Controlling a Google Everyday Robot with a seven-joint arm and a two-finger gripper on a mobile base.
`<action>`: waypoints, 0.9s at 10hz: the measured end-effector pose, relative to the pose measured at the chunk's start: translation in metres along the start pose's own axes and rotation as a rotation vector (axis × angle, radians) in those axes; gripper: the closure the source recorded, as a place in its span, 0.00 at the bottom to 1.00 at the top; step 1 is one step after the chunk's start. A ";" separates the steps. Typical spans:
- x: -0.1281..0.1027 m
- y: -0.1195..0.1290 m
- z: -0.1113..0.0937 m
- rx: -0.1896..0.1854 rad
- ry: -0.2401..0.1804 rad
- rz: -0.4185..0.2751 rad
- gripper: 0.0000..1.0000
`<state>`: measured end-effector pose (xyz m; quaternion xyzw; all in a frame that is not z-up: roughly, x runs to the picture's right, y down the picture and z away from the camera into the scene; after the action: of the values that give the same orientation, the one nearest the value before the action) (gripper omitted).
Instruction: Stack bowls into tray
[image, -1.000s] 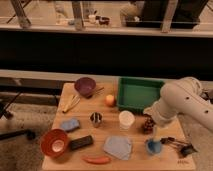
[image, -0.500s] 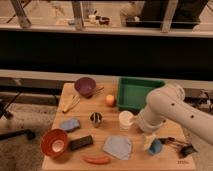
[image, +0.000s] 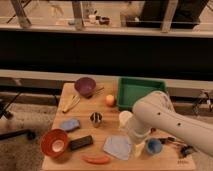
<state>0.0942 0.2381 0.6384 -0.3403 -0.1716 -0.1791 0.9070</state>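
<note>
— Where do the bowls sit on your screen?

— All three stand on the wooden table (image: 87, 109), outside the green tray (image: 140, 94), which lies at the far right. The small blue bowl (image: 154, 146) is upright near the front right edge. The purple bowl (image: 85, 86) is at the back, left of centre, apart from the tray. The orange-red bowl (image: 55, 142) sits at the front left corner, with its pale inside showing.

— And the gripper?

— My gripper (image: 139, 148) is well above the table, just left of the blue bowl. It hangs from the white arm (image: 160, 117), which comes in from the right and covers the tray's near right corner. I cannot tell whether it is open or closed. It may be touching the bowl's rim, but I can't be sure from here.

— What lies around it?

— A pale blue cloth (image: 117, 146) is just to its left and a white cup (image: 125, 117) is behind it. A metal cup (image: 96, 119) stands further left. An orange fruit (image: 110, 100) lies between the purple bowl and the tray. A dark block (image: 80, 143) is beside the orange-red bowl.
</note>
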 end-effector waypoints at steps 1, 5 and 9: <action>-0.009 -0.001 0.006 -0.005 -0.002 -0.023 0.20; -0.042 0.000 0.025 -0.023 -0.009 -0.090 0.20; -0.092 -0.004 0.040 -0.039 -0.031 -0.175 0.20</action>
<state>0.0039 0.2812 0.6292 -0.3443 -0.2112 -0.2559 0.8783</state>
